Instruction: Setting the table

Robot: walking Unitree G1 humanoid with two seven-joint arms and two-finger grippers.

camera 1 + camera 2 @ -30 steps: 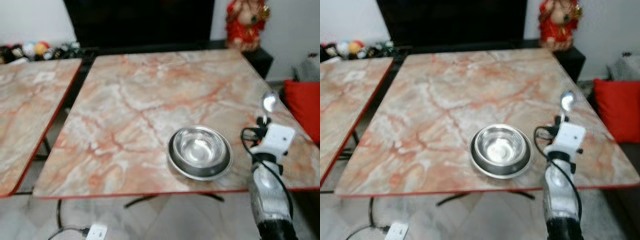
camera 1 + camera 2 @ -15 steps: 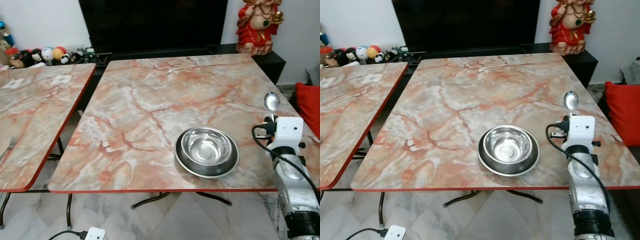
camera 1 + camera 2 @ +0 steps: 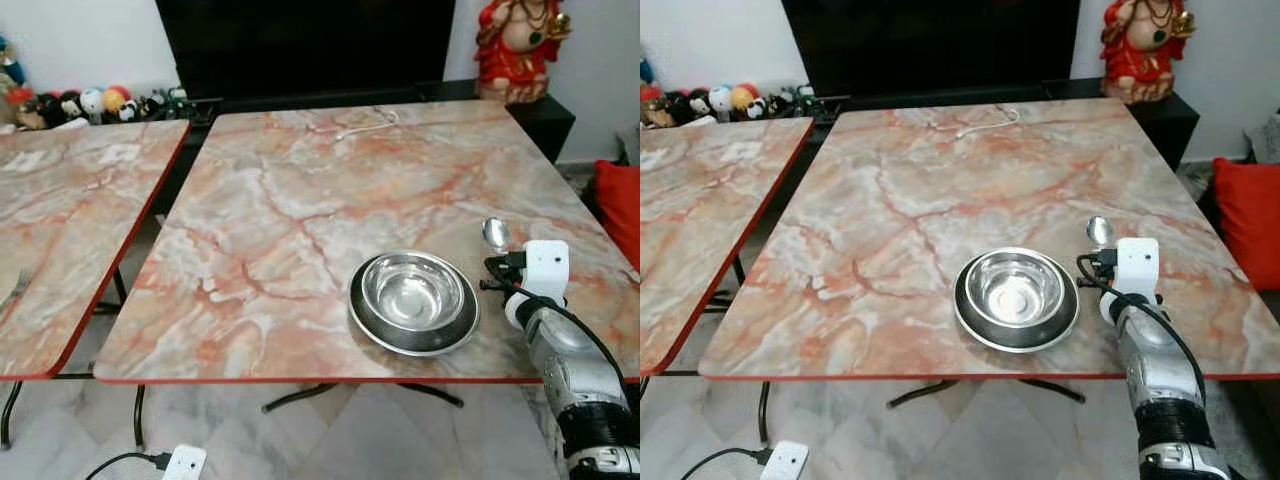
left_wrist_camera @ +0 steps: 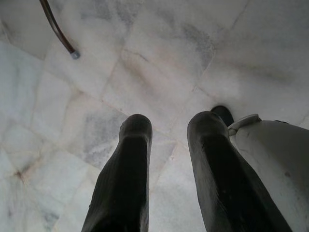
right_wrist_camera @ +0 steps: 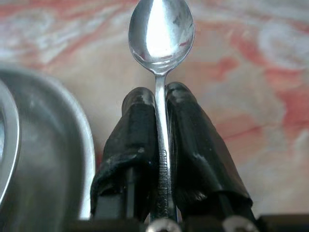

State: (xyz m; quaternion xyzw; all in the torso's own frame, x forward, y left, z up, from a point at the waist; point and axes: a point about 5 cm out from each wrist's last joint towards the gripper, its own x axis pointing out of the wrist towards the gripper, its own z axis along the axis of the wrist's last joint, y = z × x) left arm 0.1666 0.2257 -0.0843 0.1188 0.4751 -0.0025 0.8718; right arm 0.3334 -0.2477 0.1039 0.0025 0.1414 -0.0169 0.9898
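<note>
The marble-patterned bench [image 3: 300,200] with a red edge carries a steel bowl [image 3: 413,292] set in a steel plate [image 3: 372,328], near the front edge towards the right. A thin pale cord [image 3: 365,124] lies near its far edge. A second bench [image 3: 60,220] stands to the left, with a fork [image 3: 12,293] on it.
</note>
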